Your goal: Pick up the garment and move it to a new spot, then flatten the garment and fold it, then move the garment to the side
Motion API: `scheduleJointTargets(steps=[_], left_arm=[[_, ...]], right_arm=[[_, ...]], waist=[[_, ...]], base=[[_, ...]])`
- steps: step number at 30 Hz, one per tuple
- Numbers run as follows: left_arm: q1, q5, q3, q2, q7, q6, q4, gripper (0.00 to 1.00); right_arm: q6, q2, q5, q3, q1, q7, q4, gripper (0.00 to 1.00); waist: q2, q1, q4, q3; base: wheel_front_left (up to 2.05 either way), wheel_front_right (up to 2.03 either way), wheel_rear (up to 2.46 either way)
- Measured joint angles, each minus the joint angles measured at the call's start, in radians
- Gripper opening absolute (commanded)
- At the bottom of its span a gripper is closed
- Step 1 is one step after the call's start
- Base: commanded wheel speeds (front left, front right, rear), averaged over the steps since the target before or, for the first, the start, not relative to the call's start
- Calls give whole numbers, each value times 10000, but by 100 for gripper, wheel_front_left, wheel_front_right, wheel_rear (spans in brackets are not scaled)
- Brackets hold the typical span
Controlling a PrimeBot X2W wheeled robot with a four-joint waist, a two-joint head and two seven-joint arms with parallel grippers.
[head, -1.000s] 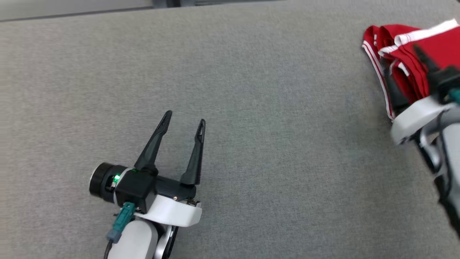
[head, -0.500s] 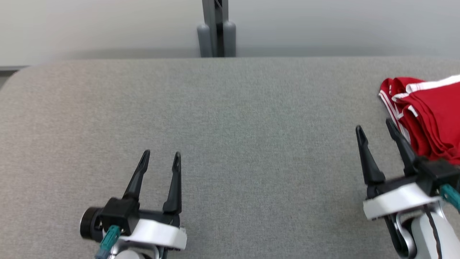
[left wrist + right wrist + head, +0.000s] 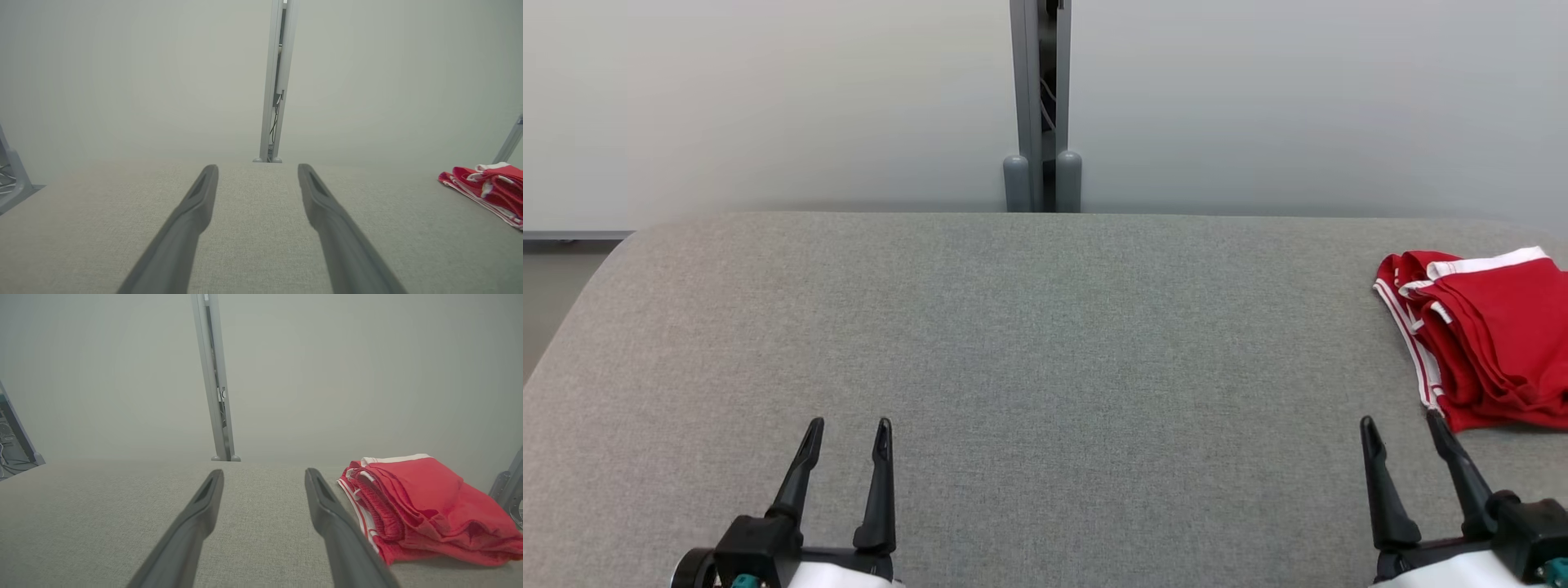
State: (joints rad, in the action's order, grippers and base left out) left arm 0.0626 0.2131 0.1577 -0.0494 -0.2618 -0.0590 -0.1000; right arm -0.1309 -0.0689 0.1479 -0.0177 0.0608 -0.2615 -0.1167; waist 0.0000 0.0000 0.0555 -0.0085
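Likely soft, light, floppy — pinch the folded red garment (image 3: 1486, 335) by its striped edge; left gripper (image 3: 849, 426) and right gripper (image 3: 1400, 420) spread, empty.

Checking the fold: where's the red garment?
Head view: the folded red white-trimmed garment lies at the grey fabric table's right edge, just beyond the right tool.

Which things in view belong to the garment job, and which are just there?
Job: folded red garment, lying far right; left end effector and right end effector, both open and empty.
Just there: grey table, upright post, pale wall.
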Motion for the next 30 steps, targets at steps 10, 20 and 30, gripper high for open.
scheduleJointTargets(steps=[10, 20, 30], left_arm=[[163, 251, -79, 2, 0, 153, -205, 100], [221, 104, -8, 27, 35, 253, -623, 0], [308, 1350, 13, 54, 253, 334, -1126, 0]], right_arm=[[2, 113, -69, 186, 308, 0, -25, 100], [2, 161, -115, 221, 359, 21, -372, 0], [2, 280, 1083, -77, 329, 560, -909, 0]], waist=[[0, 0, -240, -174], [0, 0, -281, -213], [0, 0, -299, -193]], base=[[0, 0, 0], [0, 0, 0], [0, 0, 0]])
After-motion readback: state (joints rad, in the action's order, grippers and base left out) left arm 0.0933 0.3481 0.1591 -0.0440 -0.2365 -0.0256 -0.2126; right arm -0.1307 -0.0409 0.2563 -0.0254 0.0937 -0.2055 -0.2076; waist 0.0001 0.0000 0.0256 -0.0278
